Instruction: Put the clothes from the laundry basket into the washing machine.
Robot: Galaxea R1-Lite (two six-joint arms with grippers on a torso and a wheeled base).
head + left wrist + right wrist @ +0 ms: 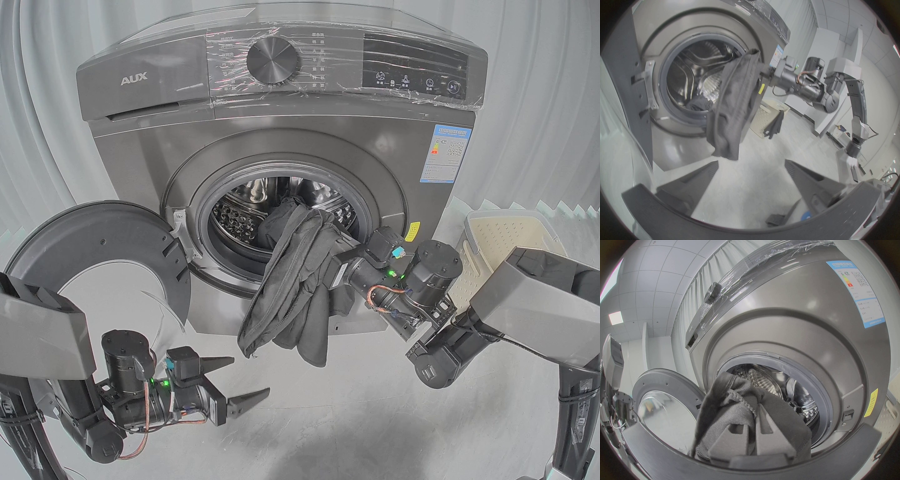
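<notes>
The dark grey garment [294, 281] hangs at the mouth of the washing machine [281, 144]. Its upper part is bunched against the rim of the drum [250, 212], and a long fold droops outside, down the front panel toward the floor. It is soft, limp cloth, likely light, with a cord or seam showing at the gathered top in the right wrist view. It keeps no shape of its own, so whatever is not gripped trails and can snag on the door seal.

The right gripper [753, 418] is clamped on the bunched top of the garment, its fingers [768, 433] pressed together over the fabric just in front of the opening. That high, gathered hold seems sound for carrying. The hanging tail would probably need a second hold lower down, or a deep push inward, to get clear of the rim.

Another dark piece of clothing [275, 222] already lies inside the drum. The left gripper [250, 377] is held well above the floor with its jaws spread and empty, in front of the open door [94, 250]. The cream laundry basket [500, 234] stands to the machine's right, and the left wrist view shows a dark cloth [775, 125] draped over its edge.
</notes>
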